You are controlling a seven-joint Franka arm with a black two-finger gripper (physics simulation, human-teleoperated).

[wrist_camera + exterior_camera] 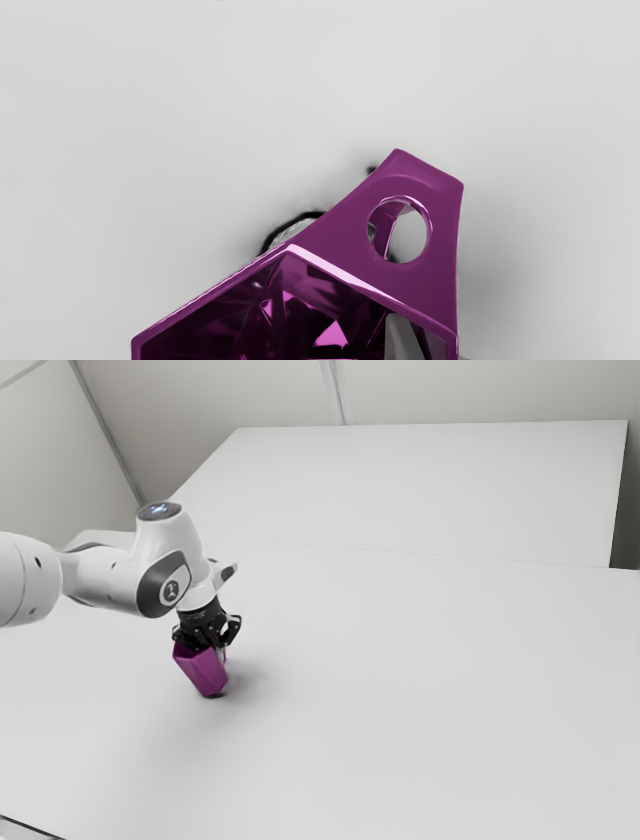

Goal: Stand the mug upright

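Under the gripper (207, 630) spreads the white counter (420, 690), with the white arm (105, 578) reaching in above it. Directly below the gripper is the faceted purple mug (203, 670), mouth up and tilted, its pierced handle (415, 180) jutting out; the gripper is nearly closed, pinching the mug's wall between one finger (400, 340) inside and one outside.
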